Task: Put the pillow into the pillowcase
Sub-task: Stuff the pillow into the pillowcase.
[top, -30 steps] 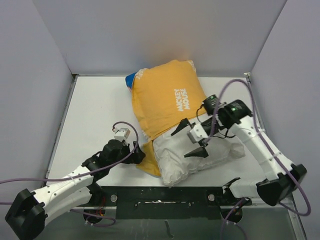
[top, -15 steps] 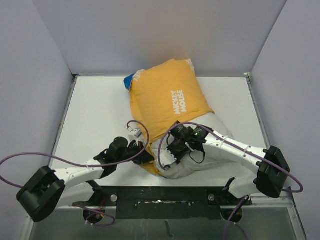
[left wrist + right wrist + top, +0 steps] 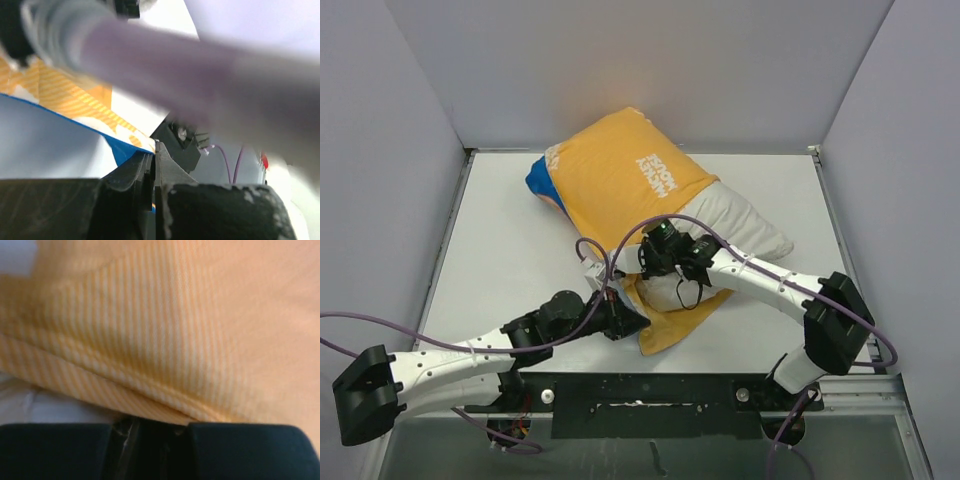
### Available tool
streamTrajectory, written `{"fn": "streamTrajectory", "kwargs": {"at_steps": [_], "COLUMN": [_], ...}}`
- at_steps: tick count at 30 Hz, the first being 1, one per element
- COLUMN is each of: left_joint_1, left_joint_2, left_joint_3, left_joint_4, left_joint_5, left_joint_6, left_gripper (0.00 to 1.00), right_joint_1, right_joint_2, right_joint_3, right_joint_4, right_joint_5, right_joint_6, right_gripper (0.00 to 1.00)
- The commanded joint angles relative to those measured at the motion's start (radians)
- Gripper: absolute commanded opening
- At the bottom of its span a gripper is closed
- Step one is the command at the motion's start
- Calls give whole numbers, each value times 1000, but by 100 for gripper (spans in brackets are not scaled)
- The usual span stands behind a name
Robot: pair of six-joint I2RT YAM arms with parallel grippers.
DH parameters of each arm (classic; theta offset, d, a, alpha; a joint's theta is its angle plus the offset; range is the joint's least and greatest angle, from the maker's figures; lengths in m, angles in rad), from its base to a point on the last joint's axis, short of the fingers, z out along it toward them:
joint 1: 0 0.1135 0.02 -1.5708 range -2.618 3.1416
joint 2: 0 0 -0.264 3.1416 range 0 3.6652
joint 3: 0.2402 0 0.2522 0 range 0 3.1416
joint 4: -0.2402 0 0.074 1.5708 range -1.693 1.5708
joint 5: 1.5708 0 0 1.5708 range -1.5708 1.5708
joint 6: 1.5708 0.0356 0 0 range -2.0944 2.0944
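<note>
We reckon the limp pillowcase point(image 3: 620, 185) handles best by its open hem, where both arms' jaws pinch it; the pillow point(image 3: 748, 226) squashes.

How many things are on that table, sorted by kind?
pillow: 1
pillowcase: 1
robot arms: 2, the left arm and the right arm
Total: 4
</note>
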Motion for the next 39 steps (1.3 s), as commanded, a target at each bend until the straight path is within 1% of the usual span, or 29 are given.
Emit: {"fn": "streamTrajectory", "kwargs": {"at_steps": [1,2,4,6,7,8,9,12,13,15,17,19,21,24,25,26,27,29,31,33,35,37,39], "left_joint_1": [-93,-93,-92,-90,-90,-89,-88,-90,-90,-90,-90,-89,-90,-90,-90,-89,-88,-77,-33,37,100,129,131], "left_joint_2": [13,1,-39,-96,-122,-148,-171,-250,-270,-302,-314,-303,-264,-125,-60,11,81,220,354,455,549,635,714], "left_joint_3": [-47,-74,-111,-123,-117,-105,-86,10,45,107,177,238,314,480,548,613,678,798,889,987,1074,1164,1238], "left_joint_4": [185,191,166,48,-56,-130,-207,-421,-481,-574,-639,-674,-691,-723,-731,-743,-747,-729,-681,-640,-619,-617,-607], "left_joint_5": [189,160,105,31,4,-18,-35,-70,-81,-90,-97,-106,-139,-232,-266,-299,-343,-403,-394,-335,-290,-277,-282], "left_joint_6": [-65,-77,-95,-105,-102,-94,-81,-14,9,52,96,149,228,419,486,559,628,764,859,897,912,940,974], "left_gripper": [0,0,0,0,0,8,17,37,42,49,52,53,56,57,58,59,59,58,57,57,57,57,59], "right_joint_1": [-94,-103,-121,-131,-138,-148,-162,-208,-214,-217,-227,-279,-400,-625,-687,-748,-799,-898,-943,-940,-930,-917,-904], "right_joint_2": [64,59,36,-2,-27,-56,-83,-162,-181,-215,-247,-289,-327,-389,-410,-428,-438,-432,-398,-350,-312,-305,-306], "right_joint_3": [-149,-181,-204,-195,-178,-152,-98,61,111,204,256,277,276,205,157,94,47,-22,-80,-130,-178,-212,-245], "right_joint_4": [268,229,106,-41,-115,-239,-331,-615,-698,-830,-898,-916,-895,-709,-595,-425,-295,-98,51,145,215,230,242], "right_joint_5": [-100,-212,-386,-545,-619,-689,-758,-929,-962,-1012,-1036,-1080,-1152,-1224,-1220,-1199,-1159,-1084,-1066,-1046,-1044,-1029,-1021], "right_joint_6": [134,128,95,48,11,-36,-79,-217,-246,-299,-306,-302,-272,-91,31,169,289,493,636,718,763,751,742], "right_gripper": [0,2,15,32,39,52,60,79,82,86,88,88,88,90,91,93,95,96,96,96,93,85,70]}}
